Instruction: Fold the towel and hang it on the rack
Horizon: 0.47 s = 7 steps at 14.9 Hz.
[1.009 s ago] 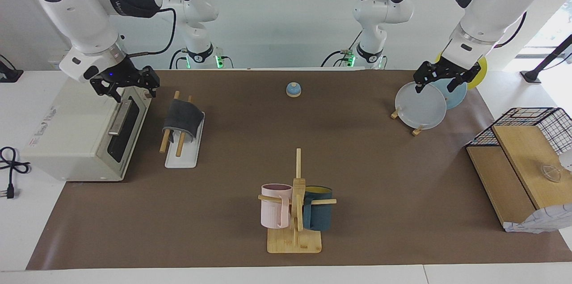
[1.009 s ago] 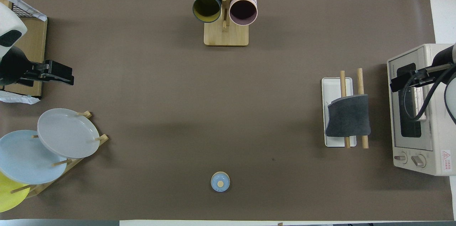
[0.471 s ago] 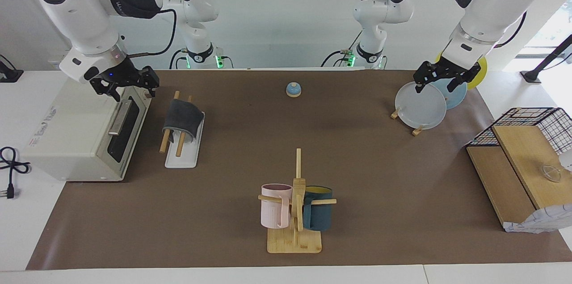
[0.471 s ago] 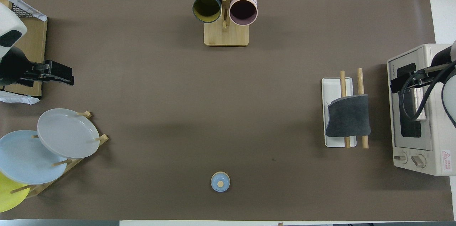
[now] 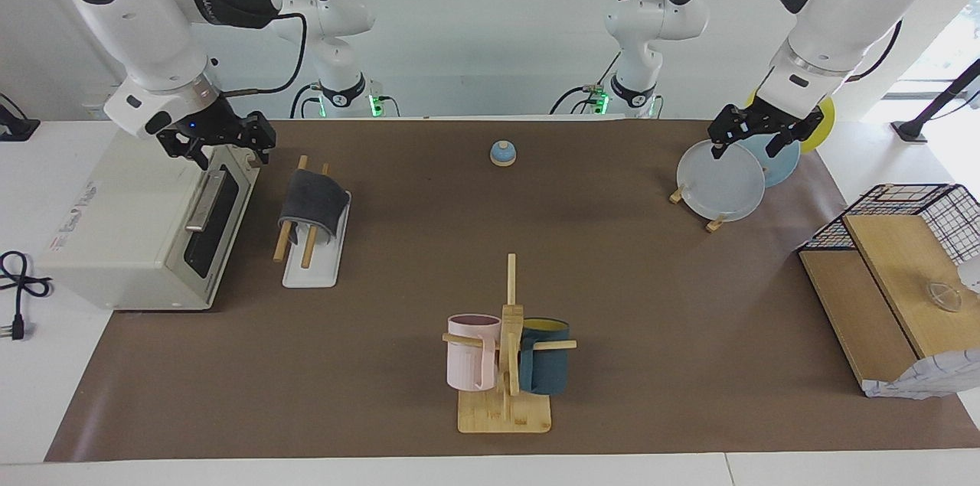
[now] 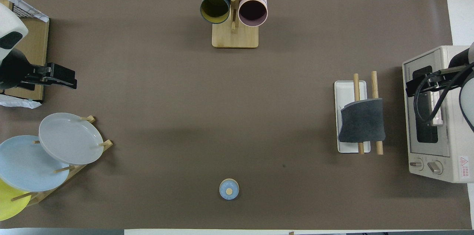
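Note:
The towel (image 5: 310, 202) (image 6: 362, 124) shows its dark grey face and hangs folded over the two wooden rods of the rack (image 5: 314, 269) (image 6: 346, 89), which stands beside the oven at the right arm's end of the table. My right gripper (image 5: 223, 146) (image 6: 410, 88) hovers open and empty over the oven's top front edge, apart from the towel. My left gripper (image 5: 752, 140) (image 6: 72, 80) hangs open and empty beside the plates at the left arm's end, where that arm waits.
A white toaster oven (image 5: 130, 233) stands beside the rack. A bamboo mug stand (image 5: 505, 409) with a pink and a dark blue mug sits farthest from the robots. A plate stand (image 5: 720, 184), a small blue bell (image 5: 502, 154) and a wire-and-wood crate (image 5: 896, 272) are also on the mat.
My right gripper has hardly moved. The left arm, towel and rack have not moved.

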### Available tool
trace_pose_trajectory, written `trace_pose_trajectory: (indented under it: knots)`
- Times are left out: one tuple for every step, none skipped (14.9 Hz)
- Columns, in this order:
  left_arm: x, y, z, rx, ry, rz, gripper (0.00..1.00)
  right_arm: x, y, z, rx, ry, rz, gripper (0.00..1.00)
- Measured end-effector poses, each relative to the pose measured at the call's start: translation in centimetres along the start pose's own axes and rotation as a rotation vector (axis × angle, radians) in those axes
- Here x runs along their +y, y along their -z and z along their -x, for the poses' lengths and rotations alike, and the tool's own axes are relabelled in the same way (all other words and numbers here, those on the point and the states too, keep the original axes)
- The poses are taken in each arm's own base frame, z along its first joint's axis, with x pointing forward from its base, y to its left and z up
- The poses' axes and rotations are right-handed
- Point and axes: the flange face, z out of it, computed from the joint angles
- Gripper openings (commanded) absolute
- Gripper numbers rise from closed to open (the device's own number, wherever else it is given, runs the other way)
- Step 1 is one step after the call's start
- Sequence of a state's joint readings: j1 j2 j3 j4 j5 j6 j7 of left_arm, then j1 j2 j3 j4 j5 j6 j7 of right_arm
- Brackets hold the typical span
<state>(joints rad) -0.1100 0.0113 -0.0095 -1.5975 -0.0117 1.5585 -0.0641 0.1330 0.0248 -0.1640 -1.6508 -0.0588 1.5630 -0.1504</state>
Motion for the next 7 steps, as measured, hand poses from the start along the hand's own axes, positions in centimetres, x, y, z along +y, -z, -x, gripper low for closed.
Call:
trace_pose_trajectory:
  knots:
    - [0.0, 0.0, 0.0, 0.0, 0.0, 0.0, 1.0, 0.0, 0.03, 0.0, 0.001, -0.007, 0.0, 1.0]
    - [0.0, 0.0, 0.0, 0.0, 0.0, 0.0, 1.0, -0.01, 0.09, 0.0, 0.002, -0.009, 0.0, 1.0]
    - [0.0, 0.0, 0.0, 0.0, 0.0, 0.0, 1.0, -0.01, 0.15, 0.0, 0.003, -0.01, 0.0, 1.0]
    - [0.0, 0.0, 0.0, 0.0, 0.0, 0.0, 1.0, -0.01, 0.18, 0.01, 0.004, -0.01, 0.001, 1.0]
    - [0.0, 0.0, 0.0, 0.0, 0.0, 0.0, 1.0, 0.01, 0.2, 0.01, 0.004, -0.011, 0.001, 1.0]
    - [0.0, 0.0, 0.0, 0.0, 0.0, 0.0, 1.0, 0.05, 0.23, 0.02, 0.005, -0.013, 0.001, 1.0]
    - [0.0, 0.0, 0.0, 0.0, 0.0, 0.0, 1.0, 0.11, 0.3, 0.04, 0.006, -0.015, 0.001, 1.0]
